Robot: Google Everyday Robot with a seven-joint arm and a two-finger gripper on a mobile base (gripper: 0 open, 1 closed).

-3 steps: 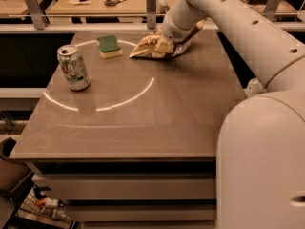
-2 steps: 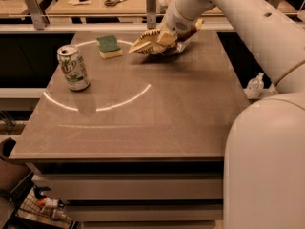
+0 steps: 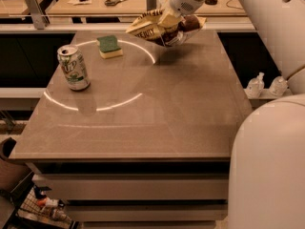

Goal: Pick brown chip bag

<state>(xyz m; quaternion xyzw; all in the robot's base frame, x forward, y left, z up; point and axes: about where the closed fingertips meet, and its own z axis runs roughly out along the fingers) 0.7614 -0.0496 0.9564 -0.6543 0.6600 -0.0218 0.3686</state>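
Observation:
The brown chip bag, a wrinkled tan and dark-brown foil bag with dark lettering, hangs in the air above the far part of the table. My gripper is shut on its top middle and holds it clear of the surface; its shadow falls on the table below. The white arm comes in from the upper right.
A green-and-white soda can stands at the left of the table. A green-and-yellow sponge lies at the far left. Two small bottles stand on a ledge at the right. Another table with scissors is behind.
The gripper has lifted the chip bag off the table; the bag now hangs higher above the far edge. The can and sponge have not moved.

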